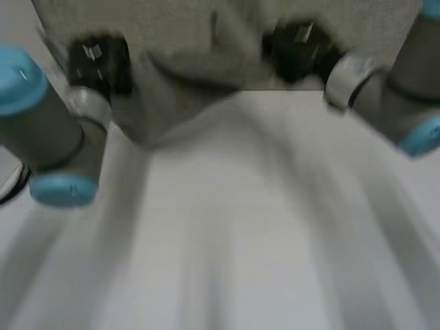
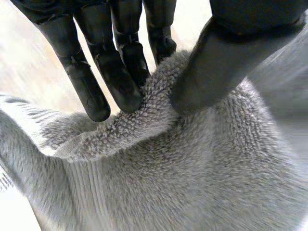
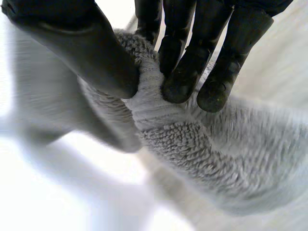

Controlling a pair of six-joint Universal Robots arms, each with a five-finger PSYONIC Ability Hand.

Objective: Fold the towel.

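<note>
A grey terry towel [image 1: 199,41] hangs lifted at the far side of the white table [image 1: 240,227]. My left hand [image 1: 100,62] holds it near its left end, and my right hand [image 1: 295,51] near its right end. In the left wrist view the fingers [image 2: 113,72] and the thumb [image 2: 216,62] pinch a raised fold at the towel's edge [image 2: 144,120]. Likewise, the right wrist view has the thumb [image 3: 91,53] and fingers [image 3: 192,67] pinching a bunched ridge of the towel [image 3: 159,110]. The cloth sags between the two hands.
Both grey arms with light-blue caps [image 1: 62,189] reach in from the sides, the right arm's cap [image 1: 419,137] by the table's right edge. A dark object [image 1: 14,182] lies at the far left edge.
</note>
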